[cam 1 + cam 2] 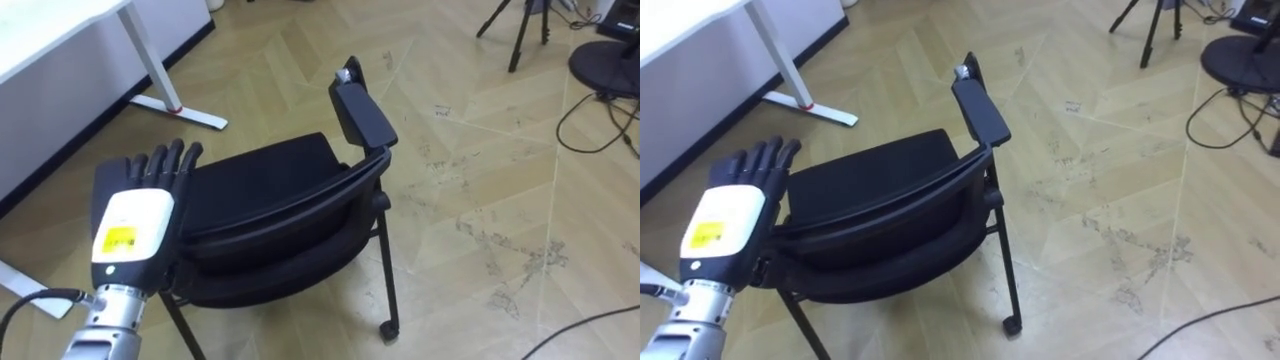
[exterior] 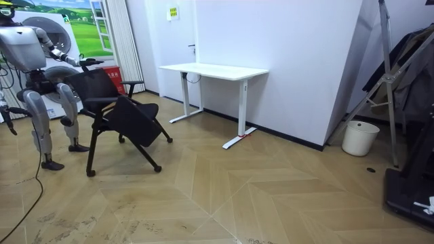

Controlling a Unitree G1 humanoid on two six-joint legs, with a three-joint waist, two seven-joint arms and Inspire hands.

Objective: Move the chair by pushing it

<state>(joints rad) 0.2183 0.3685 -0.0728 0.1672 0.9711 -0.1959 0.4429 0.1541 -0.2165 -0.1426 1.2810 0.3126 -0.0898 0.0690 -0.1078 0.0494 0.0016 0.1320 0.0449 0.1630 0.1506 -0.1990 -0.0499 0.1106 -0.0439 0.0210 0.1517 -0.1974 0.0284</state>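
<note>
A black chair (image 1: 270,200) on thin legs with castors stands right in front of me on the wooden floor, its backrest nearest me and its right armrest (image 1: 362,112) sticking up free. My left hand (image 1: 135,220) lies with straight fingers on the chair's left side at the backrest's top; it is open. In the room view I stand at the left behind the chair (image 2: 115,102), one arm stretched to it. My right hand (image 2: 4,108) hangs low at that view's left edge.
A white desk (image 1: 50,30) with a white foot (image 1: 185,112) stands to my left, ahead of the chair. A tripod (image 1: 520,30), a round black base (image 1: 605,65) and loose cables (image 1: 600,115) lie far right. A white bin (image 2: 359,137) sits by the wall.
</note>
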